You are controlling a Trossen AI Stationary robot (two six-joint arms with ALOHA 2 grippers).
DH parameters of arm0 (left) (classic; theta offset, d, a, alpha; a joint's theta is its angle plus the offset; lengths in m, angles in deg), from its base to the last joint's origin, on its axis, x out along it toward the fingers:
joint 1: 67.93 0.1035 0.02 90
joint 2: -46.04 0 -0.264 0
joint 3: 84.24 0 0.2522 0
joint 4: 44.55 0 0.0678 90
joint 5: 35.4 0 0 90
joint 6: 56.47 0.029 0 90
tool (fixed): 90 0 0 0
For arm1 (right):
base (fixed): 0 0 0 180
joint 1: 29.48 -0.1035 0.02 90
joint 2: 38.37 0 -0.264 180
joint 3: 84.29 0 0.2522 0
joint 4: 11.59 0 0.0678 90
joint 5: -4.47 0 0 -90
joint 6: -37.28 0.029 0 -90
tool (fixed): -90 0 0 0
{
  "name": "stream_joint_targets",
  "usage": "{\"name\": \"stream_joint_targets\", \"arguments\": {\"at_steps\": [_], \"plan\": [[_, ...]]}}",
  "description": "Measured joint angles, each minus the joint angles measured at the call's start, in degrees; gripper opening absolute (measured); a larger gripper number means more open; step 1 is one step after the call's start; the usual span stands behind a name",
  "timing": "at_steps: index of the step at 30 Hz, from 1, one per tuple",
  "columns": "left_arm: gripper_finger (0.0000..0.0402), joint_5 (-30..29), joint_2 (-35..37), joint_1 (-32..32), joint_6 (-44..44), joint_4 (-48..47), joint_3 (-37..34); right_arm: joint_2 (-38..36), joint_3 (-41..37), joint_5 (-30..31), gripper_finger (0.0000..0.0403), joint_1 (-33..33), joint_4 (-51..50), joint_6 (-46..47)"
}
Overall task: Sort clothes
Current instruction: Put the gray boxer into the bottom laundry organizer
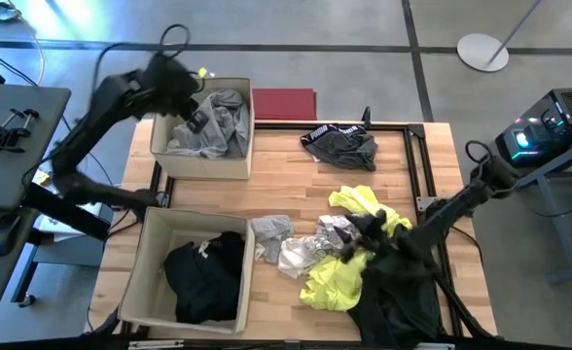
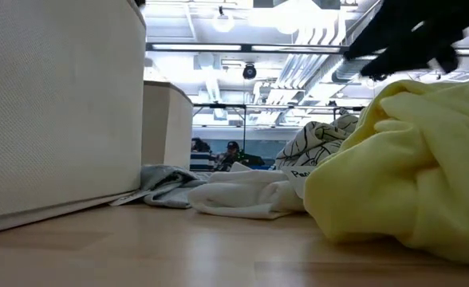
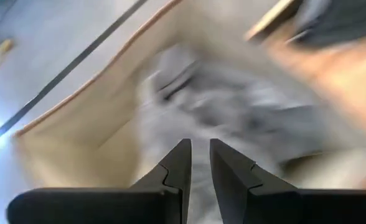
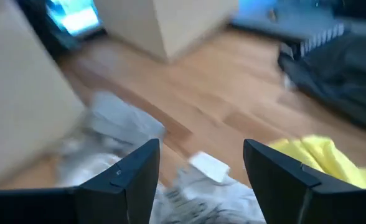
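My left gripper (image 1: 196, 119) is over the far beige box (image 1: 200, 165), nearly shut with a narrow gap. Grey garments (image 1: 213, 136) lie in that box. My right gripper (image 1: 349, 243) is open, just above the white patterned garment (image 1: 310, 248), which lies on the table beside the neon yellow garment (image 1: 349, 277). Its fingers stand apart over the white cloth (image 4: 201, 186) without touching it. Black garments (image 1: 203, 277) lie in the near beige box (image 1: 150, 258). Whether my left gripper, above the far box, has any cloth between its two fingertips, and if so which part of the garment and how many layers, I cannot tell through the blur. The light grey cloth spreads out in the box below.
A dark garment (image 1: 339, 144) lies at the table's far side, and a black one (image 1: 393, 306) at the near right under my right arm. A small grey piece (image 1: 271, 231) lies beside the near box. A dark red rectangle (image 1: 284, 104) lies beyond the far edge.
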Motion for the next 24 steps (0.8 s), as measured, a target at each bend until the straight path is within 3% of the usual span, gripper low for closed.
{"name": "stream_joint_targets", "arguments": {"at_steps": [3, 6, 10, 16, 21, 24], "plan": [[0.0048, 5.4, 6.84, -6.02, -2.23, 5.62, -4.6, 0.0, 0.8, -10.61, 0.022, 9.06, -0.21, -8.73], [0.0048, 9.48, 13.36, -12.21, -4.6, 12.17, -11.33, 0.0, 2.13, -17.34, 0.022, 18.96, -1.32, -18.36], [0.0048, 10.56, 20.43, -19.82, -8.56, 21.16, -22.03, 0.0, 3.93, -26.31, 0.022, 33.71, -5.76, -29.14], [0.0048, 10.7, 26.87, -29.19, -11.98, 34.48, -36.84, 0.11, 0.93, -34.94, 0.022, 53.65, -6.17, -37.41], [0.0048, 10.7, 28.12, -35.04, -12.55, 41.99, -43.65, 0.2, -4.65, -39.21, 0.0215, 61.88, -0.36, -42.82], [0.0048, 10.67, 28.14, -37.83, -12.58, 44.43, -45.45, 0.2, -8.44, -39.92, 0.0188, 63.94, 4.55, -44.03]]}}
